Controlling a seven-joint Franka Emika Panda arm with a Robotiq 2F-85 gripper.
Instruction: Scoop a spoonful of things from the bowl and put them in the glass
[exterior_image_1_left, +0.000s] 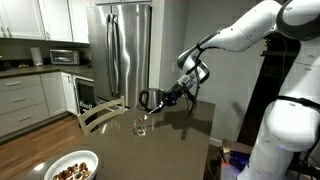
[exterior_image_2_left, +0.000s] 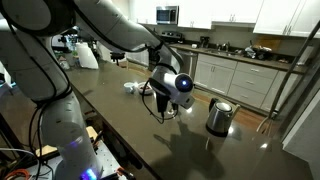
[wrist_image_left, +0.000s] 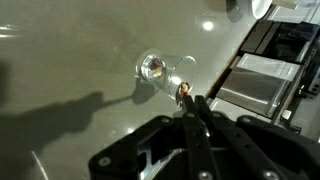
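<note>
Clear glass (wrist_image_left: 155, 68) is standing upright on the dark worktop (exterior_image_1_left: 175, 150), well apart from the white bowl (exterior_image_1_left: 90, 157), which is sitting at the near corner in an exterior view with brownish pieces in it. Pincer (wrist_image_left: 195, 128) is clamping the thin handle of a spoon (wrist_image_left: 186, 91), jaws closed tight on it. The spoon's tip is carrying something small and reddish and is hanging over the glass's mouth, just inside the rim. Judging that the load is being brought to the pour. Risks: tipping from this spot may be sending the pieces onto the worktop, since the mouth is looking narrow. A low approach is risking a knock that topples the light glass. The slim handle may be twisting in the grip if the wrist rolls.
</note>
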